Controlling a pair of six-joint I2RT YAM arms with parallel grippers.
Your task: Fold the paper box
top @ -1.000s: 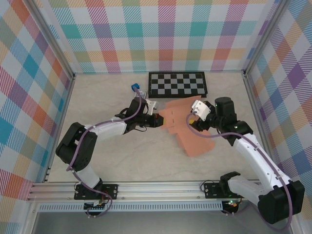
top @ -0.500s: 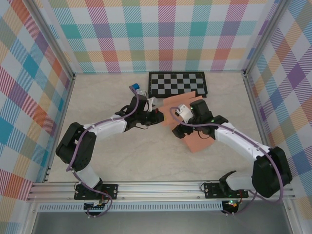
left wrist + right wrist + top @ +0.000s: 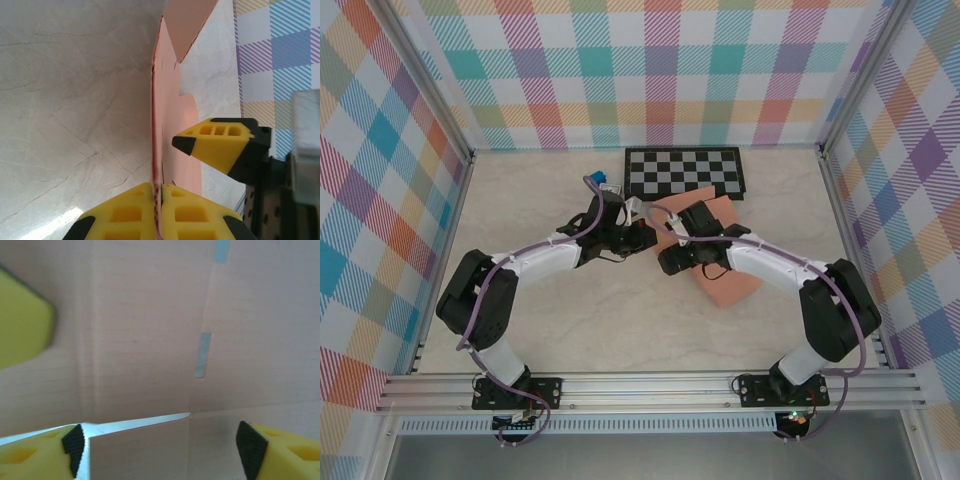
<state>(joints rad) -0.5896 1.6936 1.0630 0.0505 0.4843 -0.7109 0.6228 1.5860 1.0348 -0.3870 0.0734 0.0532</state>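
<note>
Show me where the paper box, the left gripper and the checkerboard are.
paper box (image 3: 736,286): top external view, on its bare lower right panel.
left gripper (image 3: 159,192): left wrist view, between its fingertips pinching the box's edge.
checkerboard (image 3: 685,172): top external view, on its middle.

Cube (image 3: 603,186) left of checkerboard (image 3: 685,172); paper box (image 3: 735,288) before it

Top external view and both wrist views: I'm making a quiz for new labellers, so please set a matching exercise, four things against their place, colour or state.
Things:
1 left gripper
2 right gripper
3 paper box
4 checkerboard

Place, colour or state:
a lies flat by the back wall
b jaws apart, facing the card
c salmon-orange thin card
d shut on the card's edge

Pairs: 1-d, 2-b, 3-c, 4-a
</note>
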